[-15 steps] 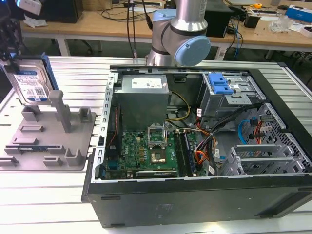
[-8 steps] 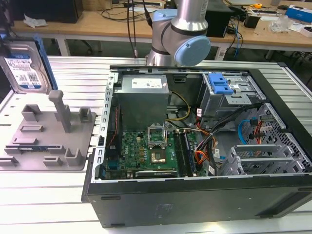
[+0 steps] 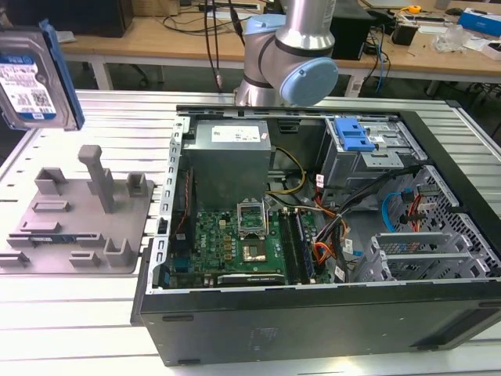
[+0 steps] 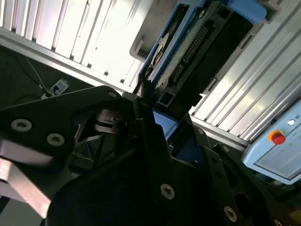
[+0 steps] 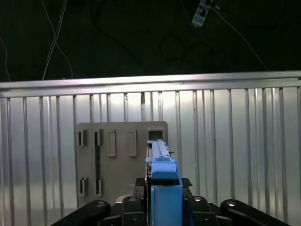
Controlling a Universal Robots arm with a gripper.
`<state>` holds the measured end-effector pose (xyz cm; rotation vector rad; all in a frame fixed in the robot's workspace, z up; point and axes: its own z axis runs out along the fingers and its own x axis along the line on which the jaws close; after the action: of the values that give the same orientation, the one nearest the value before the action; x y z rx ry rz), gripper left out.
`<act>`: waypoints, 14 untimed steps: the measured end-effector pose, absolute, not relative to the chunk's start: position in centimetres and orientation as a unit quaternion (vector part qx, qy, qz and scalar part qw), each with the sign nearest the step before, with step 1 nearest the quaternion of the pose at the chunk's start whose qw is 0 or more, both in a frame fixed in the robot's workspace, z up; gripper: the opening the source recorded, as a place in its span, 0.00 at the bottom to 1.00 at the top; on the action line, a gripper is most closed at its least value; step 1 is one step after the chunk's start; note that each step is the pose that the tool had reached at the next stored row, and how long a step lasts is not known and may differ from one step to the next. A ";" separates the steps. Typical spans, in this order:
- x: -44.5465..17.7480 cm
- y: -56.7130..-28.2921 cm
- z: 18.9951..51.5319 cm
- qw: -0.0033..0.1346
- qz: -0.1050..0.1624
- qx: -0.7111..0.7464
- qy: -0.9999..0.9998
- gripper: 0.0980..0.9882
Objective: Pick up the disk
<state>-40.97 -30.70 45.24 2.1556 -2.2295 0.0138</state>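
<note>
The gripper (image 5: 162, 207) is clamping the disk (image 3: 35, 74) by its edges, high above the grey fixture (image 3: 78, 215) (a slim hold); any slip risks dropping it.

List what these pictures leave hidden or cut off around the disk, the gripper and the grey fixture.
- Disk: the exterior view's left edge cuts it off, gripper contact included.
- Disk: seen edge-on in the first wrist view, label face hidden.
- Gripper: in the second wrist view, its dark body covers the contact with the disk.
- Grey fixture: the disk covers part of it in the first wrist view.
</note>
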 end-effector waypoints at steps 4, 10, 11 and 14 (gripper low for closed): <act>-41.0 -30.7 47.7 0.020 0.004 0.695 -0.719 0.30; -41.0 -30.7 50.2 0.020 0.004 0.695 -0.719 0.30; -41.0 -30.7 50.2 0.020 0.004 0.695 -0.719 0.30; -41.0 -30.7 50.2 0.020 0.004 0.695 -0.719 0.30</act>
<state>-40.98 -30.71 50.22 2.1565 -2.2303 0.0118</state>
